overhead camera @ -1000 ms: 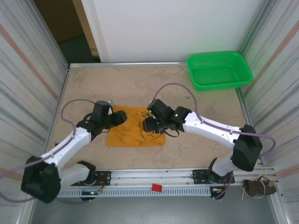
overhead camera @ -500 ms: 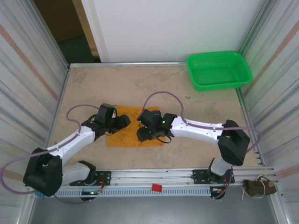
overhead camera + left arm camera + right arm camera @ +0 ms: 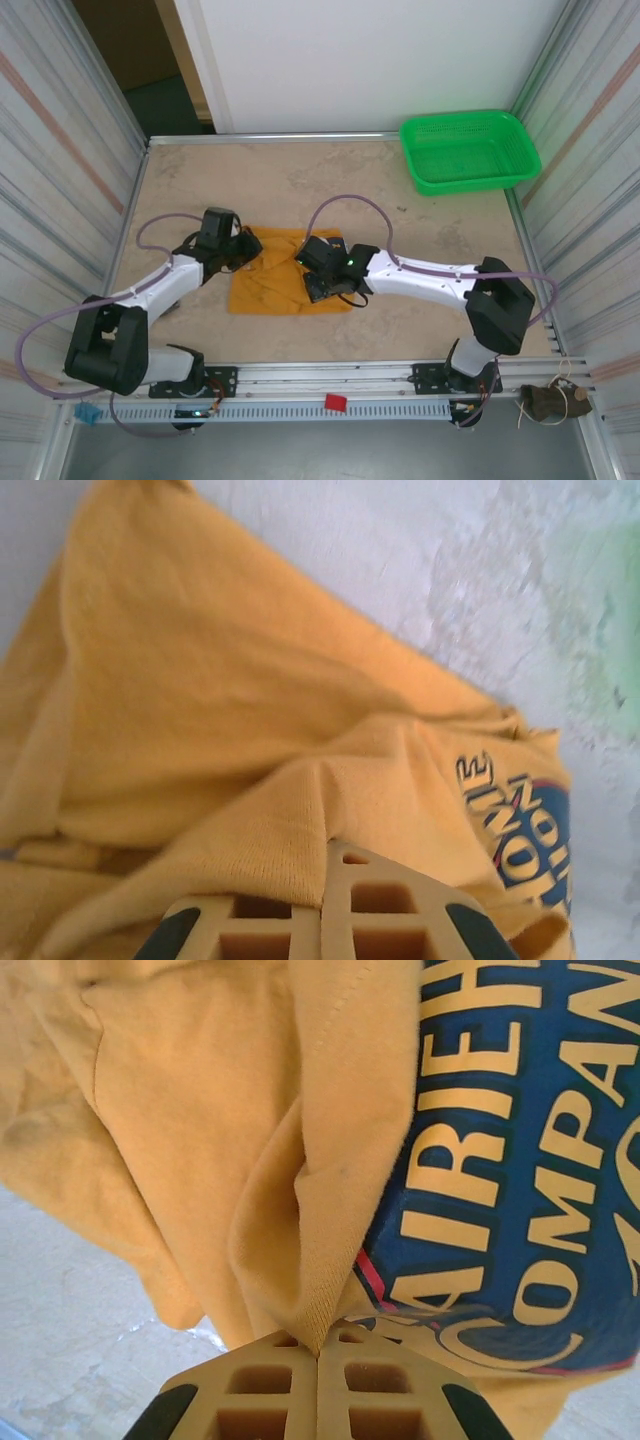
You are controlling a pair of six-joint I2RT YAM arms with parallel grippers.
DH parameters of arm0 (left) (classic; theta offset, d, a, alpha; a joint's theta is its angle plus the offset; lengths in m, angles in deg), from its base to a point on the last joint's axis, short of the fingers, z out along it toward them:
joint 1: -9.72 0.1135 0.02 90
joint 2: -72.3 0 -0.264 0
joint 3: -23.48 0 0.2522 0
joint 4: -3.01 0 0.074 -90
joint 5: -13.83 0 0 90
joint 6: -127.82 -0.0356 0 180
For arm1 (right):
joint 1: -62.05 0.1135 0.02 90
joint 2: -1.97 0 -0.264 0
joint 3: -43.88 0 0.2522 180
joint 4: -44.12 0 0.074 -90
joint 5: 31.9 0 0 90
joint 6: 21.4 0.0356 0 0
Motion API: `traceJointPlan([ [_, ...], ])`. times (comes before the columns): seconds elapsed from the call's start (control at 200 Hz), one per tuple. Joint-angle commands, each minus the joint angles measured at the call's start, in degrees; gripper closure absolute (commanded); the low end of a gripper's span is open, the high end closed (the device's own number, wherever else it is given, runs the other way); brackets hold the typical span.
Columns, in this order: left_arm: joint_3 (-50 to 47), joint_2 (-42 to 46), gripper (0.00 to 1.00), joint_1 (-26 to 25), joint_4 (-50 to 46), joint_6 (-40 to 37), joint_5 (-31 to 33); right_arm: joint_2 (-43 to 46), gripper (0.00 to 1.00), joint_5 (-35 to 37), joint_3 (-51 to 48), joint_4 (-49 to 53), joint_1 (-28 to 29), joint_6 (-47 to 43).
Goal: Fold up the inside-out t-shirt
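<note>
Beige table (image 3: 300, 175) bears inside-out t-shirt (image 3: 265, 290) and green basket (image 3: 468, 152).

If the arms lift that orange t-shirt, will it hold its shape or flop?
Likely floppy: the t-shirt creases and bunches where the right end effector pinches it. Probably light: a small pinch in the left end effector tents it up.
</note>
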Motion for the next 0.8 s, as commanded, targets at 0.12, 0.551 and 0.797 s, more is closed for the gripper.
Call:
traceJointPlan([
  [0.12, 0.55, -0.29, 1.00, 8.21, 7.48, 6.11, -6.68, 2.47, 1.00, -0.02, -3.16, -1.82, 0.24, 1.23],
  [0.551, 2.95, -9.18, 0.65, 14.59, 15.07, 5.22, -12.06, 1.97, 0.55, -2.00, -0.96, -2.77, -1.29, 0.89],
  [0.797, -1.26, 5.01, 0.58, 13.70, 1.01, -0.31, -7.49, 6.92, 0.50, -3.73, -2.63, -1.79, -11.19, 0.73],
])
